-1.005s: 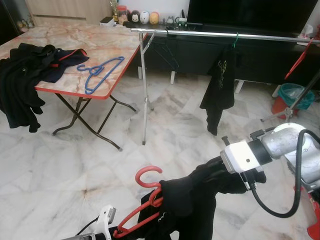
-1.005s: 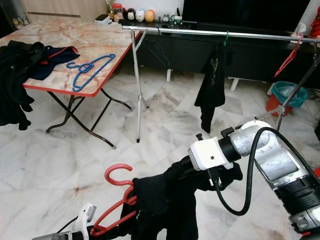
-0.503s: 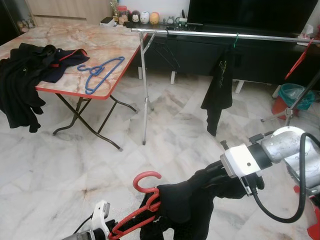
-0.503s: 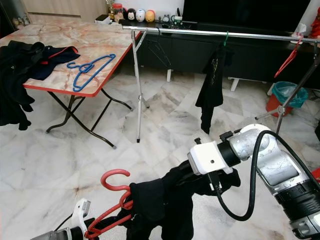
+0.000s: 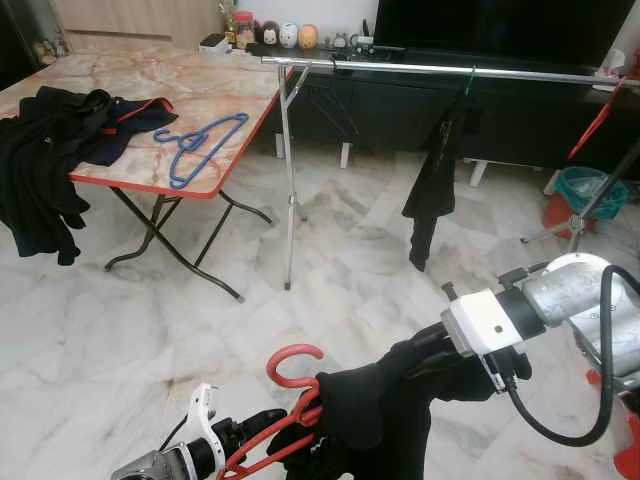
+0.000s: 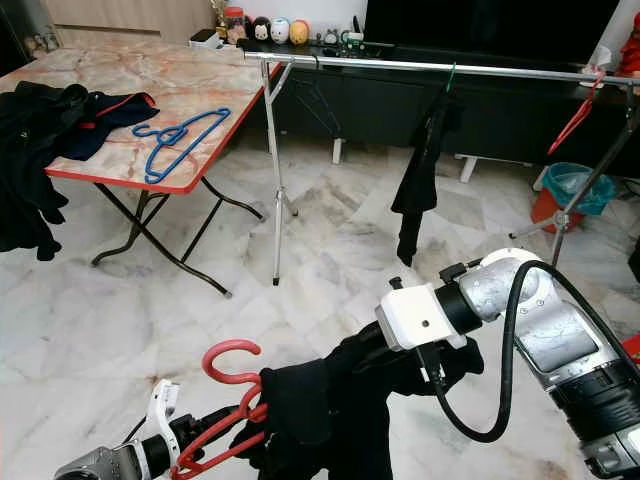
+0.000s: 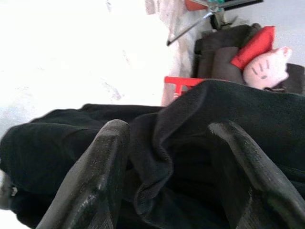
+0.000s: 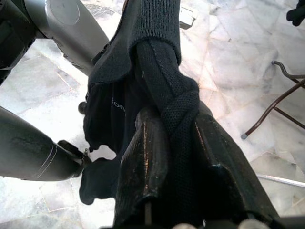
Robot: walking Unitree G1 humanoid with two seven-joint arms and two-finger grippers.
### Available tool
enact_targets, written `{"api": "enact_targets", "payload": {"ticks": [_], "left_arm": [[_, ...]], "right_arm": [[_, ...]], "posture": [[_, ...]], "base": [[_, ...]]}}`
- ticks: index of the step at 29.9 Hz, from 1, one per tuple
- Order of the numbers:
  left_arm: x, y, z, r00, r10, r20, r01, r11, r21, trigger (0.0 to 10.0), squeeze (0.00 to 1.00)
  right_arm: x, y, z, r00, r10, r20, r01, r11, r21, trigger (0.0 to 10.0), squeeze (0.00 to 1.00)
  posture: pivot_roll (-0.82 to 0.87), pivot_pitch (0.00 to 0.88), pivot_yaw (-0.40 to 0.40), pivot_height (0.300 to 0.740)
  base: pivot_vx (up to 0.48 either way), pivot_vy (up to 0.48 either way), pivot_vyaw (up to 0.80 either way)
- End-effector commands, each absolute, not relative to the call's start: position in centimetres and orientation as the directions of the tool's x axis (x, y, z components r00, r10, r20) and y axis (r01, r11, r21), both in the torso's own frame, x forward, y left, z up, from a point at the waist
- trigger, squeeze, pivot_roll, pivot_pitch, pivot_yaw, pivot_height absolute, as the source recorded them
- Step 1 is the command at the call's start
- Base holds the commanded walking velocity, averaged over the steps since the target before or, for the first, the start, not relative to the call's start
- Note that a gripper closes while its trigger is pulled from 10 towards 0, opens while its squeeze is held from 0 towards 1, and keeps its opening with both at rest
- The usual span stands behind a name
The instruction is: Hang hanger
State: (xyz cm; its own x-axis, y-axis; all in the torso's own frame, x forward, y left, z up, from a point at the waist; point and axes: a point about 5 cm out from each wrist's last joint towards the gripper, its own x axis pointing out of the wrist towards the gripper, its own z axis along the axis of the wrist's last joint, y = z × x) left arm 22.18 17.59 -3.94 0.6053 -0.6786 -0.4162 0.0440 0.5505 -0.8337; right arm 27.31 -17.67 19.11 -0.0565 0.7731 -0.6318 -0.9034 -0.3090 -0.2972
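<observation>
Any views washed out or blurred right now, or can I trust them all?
Left wrist view: floor blown out white, black garment between the fingers dark but readable. Right wrist view: sharp, evenly lit. Both eye views: clear, soft glare on the marble floor, red hanger and rail crisp.

Folding table (image 5: 190,85), marble-patterned top with red edge, black crossed legs, standing on pale marble floor (image 5: 120,320). On top: blue hanger (image 5: 195,145) near the front edge; dark clothing (image 5: 60,130) (red trim visible) heaped at the robot's-left end, partly draping over the side. Small figurines and jars (image 5: 270,32) beyond the far end.
</observation>
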Motion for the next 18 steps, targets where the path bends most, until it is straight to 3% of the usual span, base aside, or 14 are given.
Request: {"api": "enact_targets", "payload": {"ticks": [1,14,18], "left_arm": [[22.4,17.3,-3.7,0.594,-0.700,-0.397,0.066,0.534,-0.843,10.0,0.00],[21.0,17.2,-4.7,0.472,-0.721,-0.507,0.096,0.614,-0.784,10.0,0.00],[21.2,17.0,-4.6,0.483,-0.721,-0.496,0.087,0.603,-0.793,10.0,0.00]], "right_arm": [[27.2,-17.7,20.2,-0.042,0.792,-0.609,-0.890,-0.306,-0.337,10.0,0.00],[27.4,-17.7,20.3,-0.041,0.790,-0.611,-0.887,-0.310,-0.342,10.0,0.00],[27.4,-17.7,20.6,-0.040,0.789,-0.613,-0.885,-0.313,-0.346,10.0,0.00]], "posture": [[-0.07,0.010,-0.040,0.740],[-0.07,0.011,-0.038,0.740],[-0.07,0.009,-0.040,0.740]], "base": [[0.000,0.000,0.00],[0.000,0.000,0.00],[0.000,0.000,0.00]]}}
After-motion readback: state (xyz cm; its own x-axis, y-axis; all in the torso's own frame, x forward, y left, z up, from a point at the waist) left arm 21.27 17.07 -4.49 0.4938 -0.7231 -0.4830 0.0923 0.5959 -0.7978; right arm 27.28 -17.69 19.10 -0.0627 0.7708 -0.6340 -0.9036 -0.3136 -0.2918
